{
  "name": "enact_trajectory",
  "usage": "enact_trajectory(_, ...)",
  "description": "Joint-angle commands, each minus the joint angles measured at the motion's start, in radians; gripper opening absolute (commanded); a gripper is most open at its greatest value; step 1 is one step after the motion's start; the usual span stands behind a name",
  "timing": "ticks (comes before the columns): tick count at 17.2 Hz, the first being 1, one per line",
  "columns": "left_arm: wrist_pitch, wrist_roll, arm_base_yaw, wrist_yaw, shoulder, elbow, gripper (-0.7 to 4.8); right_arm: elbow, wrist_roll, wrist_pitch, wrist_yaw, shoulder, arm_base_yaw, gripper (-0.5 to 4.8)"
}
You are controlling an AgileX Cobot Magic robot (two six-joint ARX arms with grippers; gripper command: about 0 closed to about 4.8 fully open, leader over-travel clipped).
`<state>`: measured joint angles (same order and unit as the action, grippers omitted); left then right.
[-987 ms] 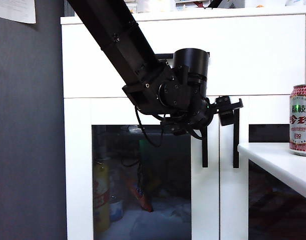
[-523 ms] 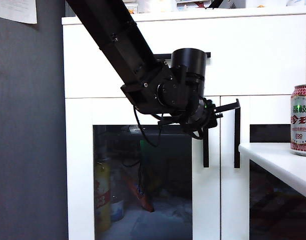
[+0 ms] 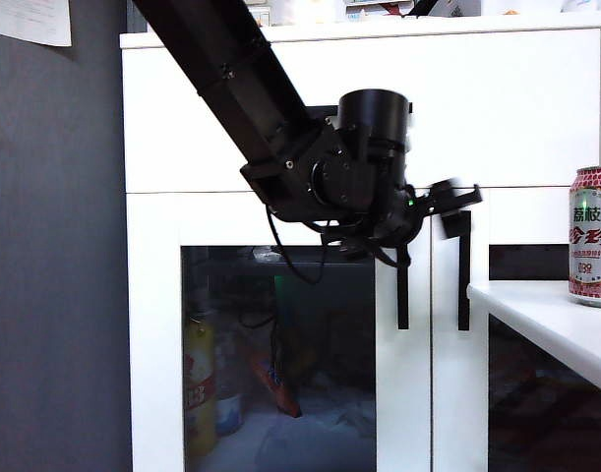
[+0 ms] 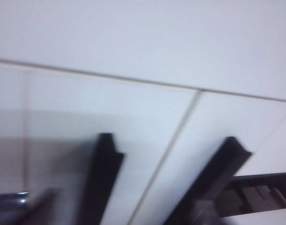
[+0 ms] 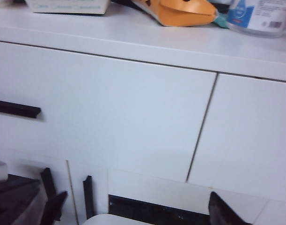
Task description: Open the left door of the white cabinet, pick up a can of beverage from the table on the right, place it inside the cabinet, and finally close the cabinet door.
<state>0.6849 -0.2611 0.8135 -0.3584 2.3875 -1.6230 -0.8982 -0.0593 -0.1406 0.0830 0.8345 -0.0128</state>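
The white cabinet (image 3: 280, 118) fills the exterior view, and its left door (image 3: 280, 354) with the dark glass panel stands closed. My left gripper (image 3: 455, 208) hovers at the tops of the two vertical black handles, motion-blurred and open. In the left wrist view the left door's handle (image 4: 103, 178) lies between the blurred fingertips (image 4: 35, 206) of the left gripper (image 4: 119, 208), untouched as far as I can tell. The can of beverage (image 3: 592, 236) stands upright on the table (image 3: 546, 315) at the right. My right gripper (image 5: 138, 211) is open and empty, facing the cabinet front.
The right door's handle (image 3: 463, 285) runs parallel just beside the left one. Above them is the drawer's horizontal black handle (image 5: 16, 110). A yellow bottle (image 3: 198, 383) shows behind the glass. An orange item (image 5: 180, 11) and containers sit on the cabinet top.
The left gripper closed to a thin profile by the handle tops, then spread open again, in nearly the same place. The door, the can and the right arm have not moved.
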Motion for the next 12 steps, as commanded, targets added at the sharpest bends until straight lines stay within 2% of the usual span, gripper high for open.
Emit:
enact_trajectory(1, 0.012, -0.001, -0.001, -0.019, -0.004, -0.011, 3.71, -0.002, -0.002, 0.01, -0.002, -0.004, 0.0, 4.79)
enact_trajectory(6, -0.03, 0.005, -0.011, -0.049, 0.036, -0.088, 3.71, -0.001, -0.002, 0.011, -0.003, -0.003, 0.0, 4.79)
enact_trajectory(10, -0.067, 0.087, -0.01, -0.053, 0.04, -0.097, 3.64, -0.001, -0.002, 0.011, -0.003, -0.003, 0.0, 4.79)
enact_trajectory(12, -0.071, 0.116, -0.01, -0.123, 0.04, -0.097, 3.01, -0.001, -0.002, 0.011, -0.003, -0.003, 0.0, 4.79)
